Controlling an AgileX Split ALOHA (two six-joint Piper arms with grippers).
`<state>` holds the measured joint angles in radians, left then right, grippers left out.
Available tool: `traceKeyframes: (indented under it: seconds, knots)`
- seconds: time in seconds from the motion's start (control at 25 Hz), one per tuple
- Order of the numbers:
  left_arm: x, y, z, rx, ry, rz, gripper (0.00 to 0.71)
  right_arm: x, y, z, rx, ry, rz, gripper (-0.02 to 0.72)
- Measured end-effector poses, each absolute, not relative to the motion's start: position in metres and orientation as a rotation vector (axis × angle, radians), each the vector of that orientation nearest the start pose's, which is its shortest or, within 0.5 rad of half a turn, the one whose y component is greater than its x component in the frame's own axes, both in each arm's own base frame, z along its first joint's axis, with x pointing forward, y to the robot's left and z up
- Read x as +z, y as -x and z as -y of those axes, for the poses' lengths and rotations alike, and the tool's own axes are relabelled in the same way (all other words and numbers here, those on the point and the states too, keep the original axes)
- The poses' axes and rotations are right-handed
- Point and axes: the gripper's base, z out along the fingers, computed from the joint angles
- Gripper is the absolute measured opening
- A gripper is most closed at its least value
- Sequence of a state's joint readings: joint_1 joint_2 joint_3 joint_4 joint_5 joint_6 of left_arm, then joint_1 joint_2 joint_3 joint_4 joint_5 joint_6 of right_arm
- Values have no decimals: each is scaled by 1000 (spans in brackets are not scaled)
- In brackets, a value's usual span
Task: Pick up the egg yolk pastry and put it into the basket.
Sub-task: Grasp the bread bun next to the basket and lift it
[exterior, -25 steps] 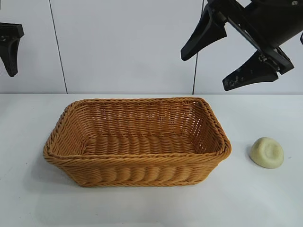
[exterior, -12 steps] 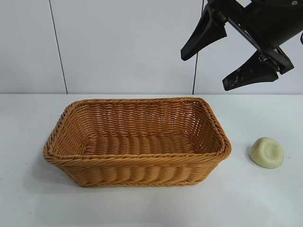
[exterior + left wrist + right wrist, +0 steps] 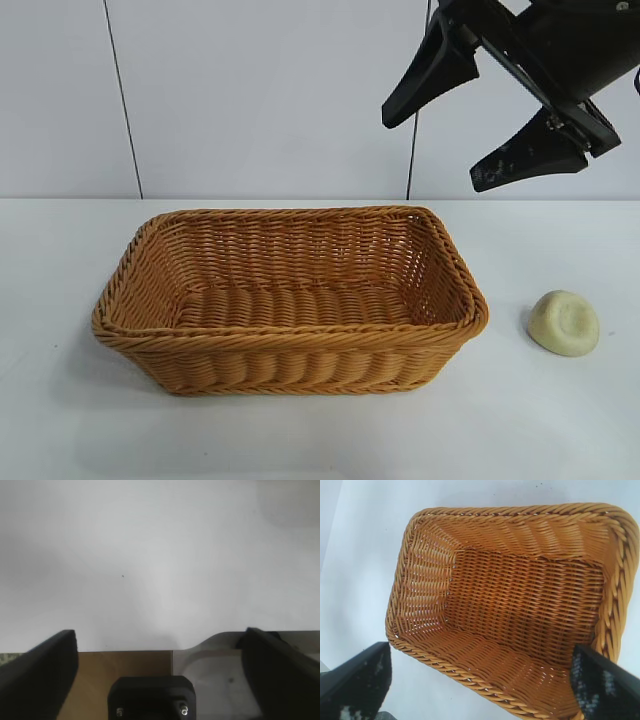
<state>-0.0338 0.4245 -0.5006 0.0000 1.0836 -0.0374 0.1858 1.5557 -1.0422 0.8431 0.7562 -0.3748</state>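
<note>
Right gripper, jaws wide apart, hangs upper right above basket at centre; pastry sits lower right on table. Left gripper also spread, off-frame in ext. view.

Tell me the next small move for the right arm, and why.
Probably lower the right gripper toward the egg yolk pastry. It hangs open, high above the table, while the pastry sits untouched to the right of the basket, which holds nothing. The left gripper is parked open, off to the side.
</note>
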Motion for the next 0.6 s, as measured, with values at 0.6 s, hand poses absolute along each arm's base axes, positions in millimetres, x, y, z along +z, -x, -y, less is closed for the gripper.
traceKeyframes:
  seconds: [0.6]
  knots:
    - [275,1,0,-52,4,-2081,643,257,-300,-104,869,63,-2585,691]
